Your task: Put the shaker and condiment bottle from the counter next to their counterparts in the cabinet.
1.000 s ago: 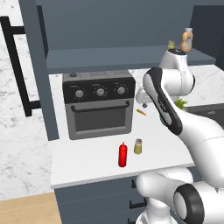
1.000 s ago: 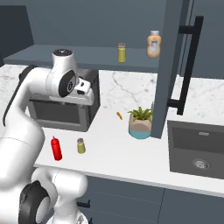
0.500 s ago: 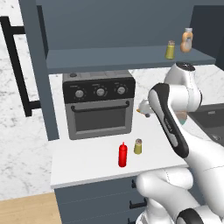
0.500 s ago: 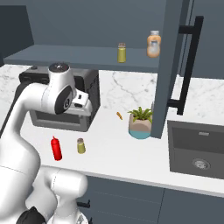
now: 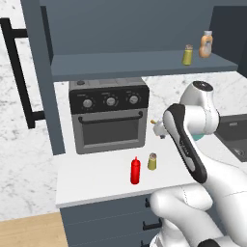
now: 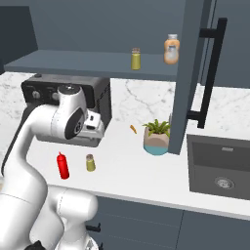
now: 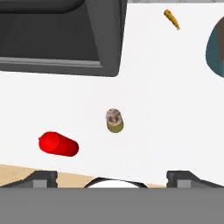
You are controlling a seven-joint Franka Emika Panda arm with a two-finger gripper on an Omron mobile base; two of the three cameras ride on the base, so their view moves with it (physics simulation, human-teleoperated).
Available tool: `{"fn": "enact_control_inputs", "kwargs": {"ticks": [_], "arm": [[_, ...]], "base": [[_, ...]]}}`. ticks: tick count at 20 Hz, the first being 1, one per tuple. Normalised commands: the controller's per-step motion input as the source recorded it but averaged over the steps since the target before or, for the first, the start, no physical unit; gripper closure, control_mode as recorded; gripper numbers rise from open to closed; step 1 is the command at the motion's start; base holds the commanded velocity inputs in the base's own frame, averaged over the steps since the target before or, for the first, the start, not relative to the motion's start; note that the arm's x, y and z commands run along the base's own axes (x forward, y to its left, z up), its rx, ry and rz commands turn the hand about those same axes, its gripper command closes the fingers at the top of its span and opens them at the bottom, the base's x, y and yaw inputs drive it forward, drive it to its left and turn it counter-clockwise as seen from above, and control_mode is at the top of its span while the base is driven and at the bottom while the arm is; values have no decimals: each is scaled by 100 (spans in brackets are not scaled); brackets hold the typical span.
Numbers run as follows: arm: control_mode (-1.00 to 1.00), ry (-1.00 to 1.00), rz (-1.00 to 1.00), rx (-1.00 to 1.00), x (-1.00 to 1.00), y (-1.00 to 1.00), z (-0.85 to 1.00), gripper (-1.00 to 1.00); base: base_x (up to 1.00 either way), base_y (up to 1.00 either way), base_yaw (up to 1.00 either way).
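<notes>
The claw [image 7: 112, 177] hangs high above the surface [image 5: 96, 181], pointing straight down; its jaws stand wide apart and hold nothing. In the hand view the two dark fingertips [image 7: 42, 178] sit at the bottom corners, framing the work area beneath them.

The shaker [image 7: 114, 120] stands upright on the surface, almost centred between the fingertips as seen from above. This alignment suggests it is the first item to be picked. The condiment bottle [image 7: 58, 144] stands upright just beside it, nearer the front edge of the surface, apart from it. Both stand in front of the toaster oven [image 5: 109, 113], leaving free room for a vertical descent.

The counterparts wait on the cabinet [image 6: 97, 61] shelf: the twin shaker [image 6: 135, 58] and the tan-orange bottle [image 6: 171, 49], side by side near the open door [image 6: 193, 73]. Free shelf beside them leaves room for placement.

A small orange item [image 7: 171, 19] and a potted plant [image 6: 157, 137] lie well apart from the pick zone.

Judgement: the approach phase is in hand; neither item is yet grasped.
</notes>
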Motion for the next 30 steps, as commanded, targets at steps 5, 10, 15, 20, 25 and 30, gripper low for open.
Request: {"fn": "enact_control_inputs", "kwargs": {"ticks": [5, 10, 15, 20, 25, 30], "arm": [[-100, -5, 2, 1, -8, 0, -25, -100], [-100, -4, 8, 2, -31, 7, -19, -100], [-100, 0, 7, 1, -27, 21, -17, -100], [-100, -2, 5, 2, -30, 26, -18, -100], [-100, -8, 9, 3, -7, 14, -20, -100], [-100, -3, 9, 0, 0, 19, -31, -100]], "base": [[0, 0, 0], [0, 0, 0], [0, 0, 0], [0, 0, 0], [0, 0, 0], [0, 0, 0]]}}
